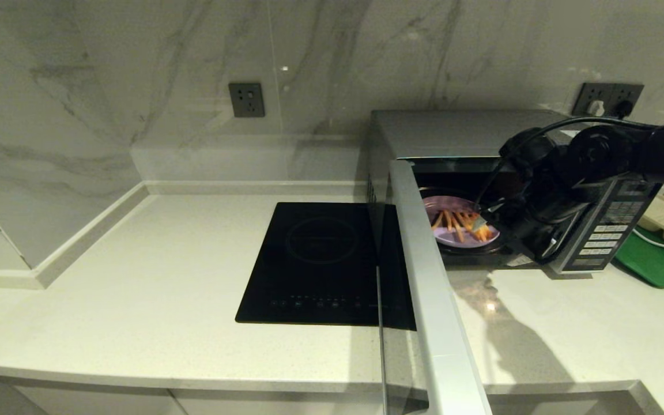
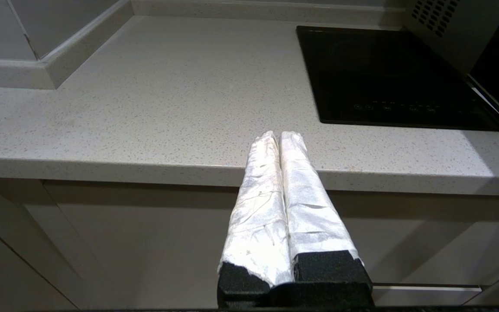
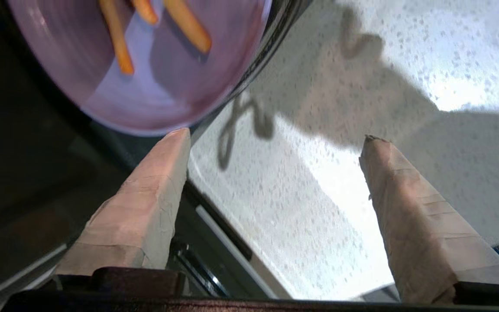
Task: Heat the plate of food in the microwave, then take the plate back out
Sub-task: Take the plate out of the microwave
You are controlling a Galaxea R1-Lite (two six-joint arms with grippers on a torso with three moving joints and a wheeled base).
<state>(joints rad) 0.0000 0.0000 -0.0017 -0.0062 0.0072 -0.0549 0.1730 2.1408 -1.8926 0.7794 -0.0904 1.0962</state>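
The plate of food (image 1: 462,229) lies inside the open microwave (image 1: 401,135), near the front of the cavity, with its door (image 1: 436,300) swung out toward the robot over the worktop (image 1: 136,276). The right claw (image 3: 271,143) is held released at the cavity mouth, its two taped fingers (image 3: 154,190) spread wide; one fingertip is seen just beside the plate's near rim, the other is over the worktop outside the oven. Whether the plate is being reached for or has just been let go cannot be told from these views.

If the plate is to be gripped, the rim should be taken squarely between the fingers before anything is lifted, and the plate should be kept level so that the orange sticks are not tipped off. The cavity sill and the door edge should be cleared with care, since the wrist is crowded against the opening. If instead the plate is being left to heat, the claw should be drawn straight back before the door is swung.

The right arm (image 1: 626,155) is stretched across the front of the control panel, wrist bent down into the opening. The left claw (image 2: 280,138) is parked low at the worktop's front edge, well apart from the microwave, its fingers clenched together on nothing.
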